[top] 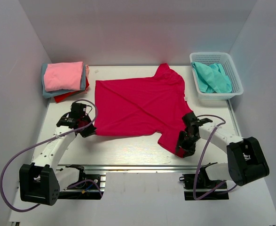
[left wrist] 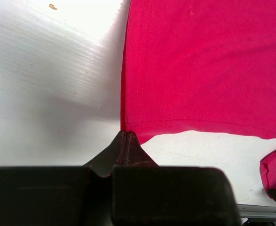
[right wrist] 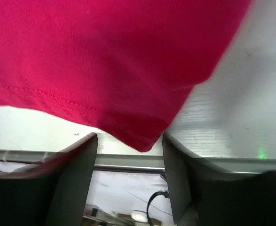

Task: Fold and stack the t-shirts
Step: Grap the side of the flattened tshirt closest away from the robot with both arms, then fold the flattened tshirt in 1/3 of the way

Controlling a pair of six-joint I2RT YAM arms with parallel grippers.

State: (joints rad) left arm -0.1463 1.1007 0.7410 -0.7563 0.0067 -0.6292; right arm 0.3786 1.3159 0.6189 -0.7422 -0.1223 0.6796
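Observation:
A crimson-magenta t-shirt [top: 138, 106] lies spread flat across the middle of the table. My left gripper [top: 90, 130] is shut on the shirt's near left hem corner [left wrist: 128, 126]; in the left wrist view the fingertips [left wrist: 125, 136] meet right at that corner. My right gripper [top: 183, 149] stands open around the near sleeve tip [right wrist: 140, 139], which hangs between the two fingers [right wrist: 83, 160] without touching either. Folded t-shirts [top: 64, 77] are stacked at the back left, light pink on top of grey-blue and red. A teal t-shirt [top: 213, 77] lies crumpled in the basket.
The white mesh basket [top: 236, 77] stands at the back right corner. White walls close in the table on three sides. The table's front rail [top: 128, 167] runs just below both grippers. Bare tabletop [left wrist: 48, 84] lies left of the shirt.

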